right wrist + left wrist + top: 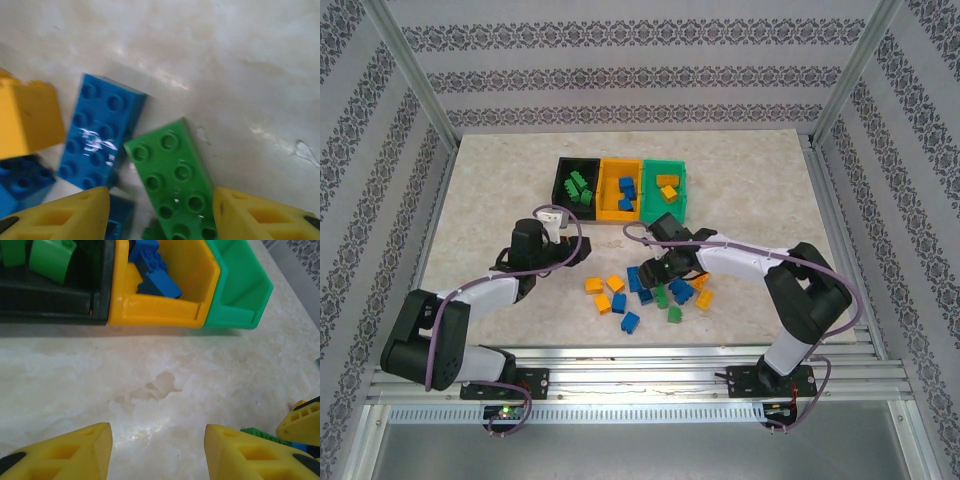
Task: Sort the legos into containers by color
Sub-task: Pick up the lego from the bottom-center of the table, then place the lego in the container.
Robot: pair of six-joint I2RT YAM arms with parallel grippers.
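three containers (618, 216), about a dozen loose legos (630, 322), some seven more inside

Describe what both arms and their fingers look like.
The left arm and right arm match: black joint housings, white links, and a lilac cable looping along each. The left fingers and right fingers are yellow wedges with recessed pockets and black spots on their outer sides.
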